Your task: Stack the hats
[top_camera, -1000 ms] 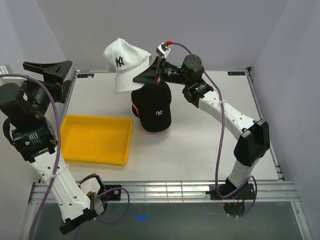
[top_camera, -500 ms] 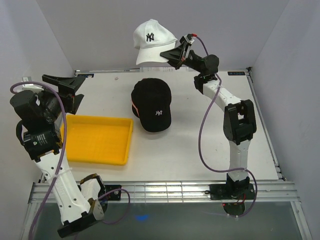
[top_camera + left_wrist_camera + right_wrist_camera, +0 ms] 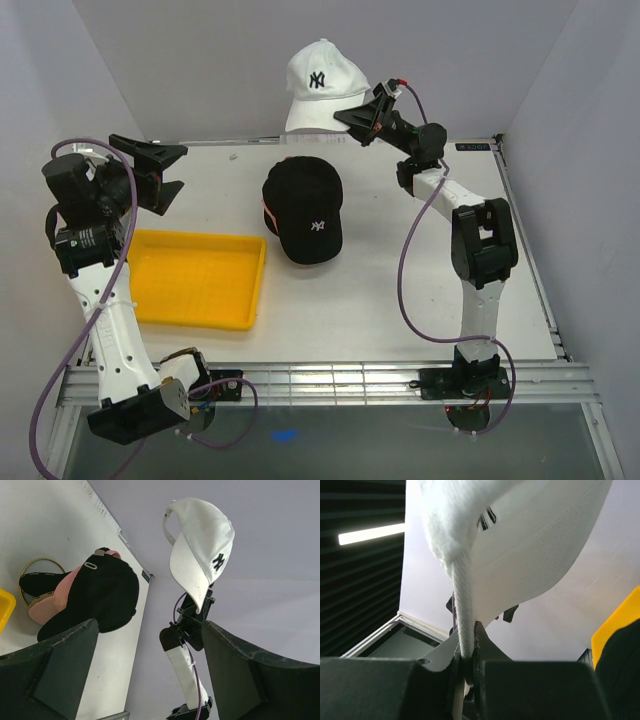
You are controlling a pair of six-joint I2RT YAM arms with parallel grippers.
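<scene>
My right gripper (image 3: 352,117) is shut on the brim of the white cap with the dark NY logo (image 3: 322,88) and holds it high in the air above the far edge of the table; the cap also shows in the left wrist view (image 3: 202,550) and the right wrist view (image 3: 520,545). The black cap with the white NY logo (image 3: 303,208) sits on a stack at the table's middle back, with a pink cap (image 3: 62,587) under it. The tan cap is hidden. My left gripper (image 3: 155,172) is open and empty, raised at the left.
A yellow plastic tray (image 3: 196,278) lies at the front left. A gold wire stand (image 3: 30,566) peeks out under the cap stack. Grey walls close in on three sides.
My right arm has carried the white cap down a little and to the right, away from the stack. My left arm has swung down and turned its gripper toward the middle.
</scene>
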